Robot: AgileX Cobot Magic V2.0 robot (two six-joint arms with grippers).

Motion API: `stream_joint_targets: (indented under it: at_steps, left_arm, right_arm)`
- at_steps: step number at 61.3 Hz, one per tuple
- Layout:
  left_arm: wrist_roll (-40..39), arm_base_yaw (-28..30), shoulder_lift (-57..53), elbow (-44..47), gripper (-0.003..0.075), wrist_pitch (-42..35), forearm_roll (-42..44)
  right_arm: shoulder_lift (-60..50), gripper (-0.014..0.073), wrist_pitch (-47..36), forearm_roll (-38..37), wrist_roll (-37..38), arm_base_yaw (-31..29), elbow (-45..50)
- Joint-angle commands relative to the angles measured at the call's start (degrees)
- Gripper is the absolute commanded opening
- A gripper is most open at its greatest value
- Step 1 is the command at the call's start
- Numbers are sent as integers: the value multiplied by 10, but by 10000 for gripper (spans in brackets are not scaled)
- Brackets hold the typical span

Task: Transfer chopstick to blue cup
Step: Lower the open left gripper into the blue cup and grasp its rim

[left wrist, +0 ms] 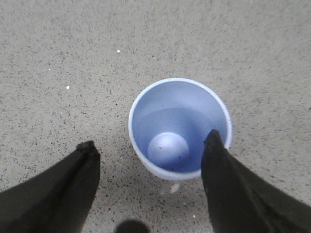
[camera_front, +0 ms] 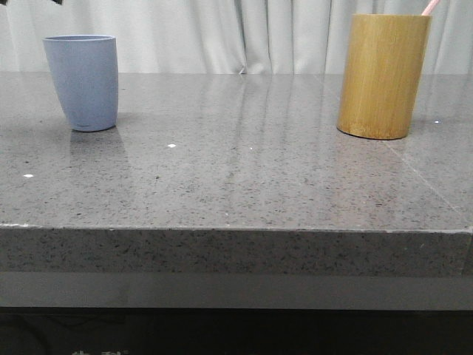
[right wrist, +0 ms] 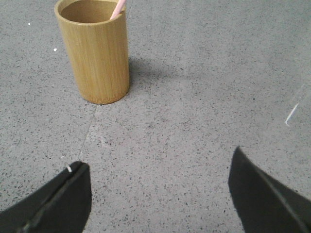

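Nearest the camera in the front view is the bare speckled grey counter (camera_front: pixel 244 185), with nothing lying on it between the two vessels. Farther back on the left stands the blue cup (camera_front: pixel 81 81), upright and empty; the left hand (left wrist: pixel 150 148) hangs above it with its fingers spread wide, holding nothing, one fingertip over the cup's rim. Well apart on the right stands the bamboo holder (camera_front: pixel 383 75), and the chopstick (camera_front: pixel 430 7) leans inside it, only its pink tip showing above the rim. The right hand (right wrist: pixel 158 170) is also spread wide and empty, near the holder but short of it. The transfer looks not yet begun: the step in hand is the reach. Next, the left hand likely must lower onto the blue cup's rim, one finger inside, to hold it.
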Motion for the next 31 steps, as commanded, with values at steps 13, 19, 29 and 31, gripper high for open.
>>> stream_joint_targets:
  at_steps: [13, 19, 29, 31]
  left_arm:
    - [0, -4, 86, -133, 439, 65, 32]
    - [0, -4, 109, -155, 437, 73, 32]
    - [0, -4, 137, -179, 342, 83, 32]
    - [0, -4, 142, -181, 318, 86, 32]
  right_arm:
    - [5, 592, -36, 3, -6, -2, -20]
    - [5, 592, -35, 3, -6, -2, -20]
    - [5, 592, -35, 3, -6, -2, -20]
    - [5, 592, -35, 3, -6, -2, -20]
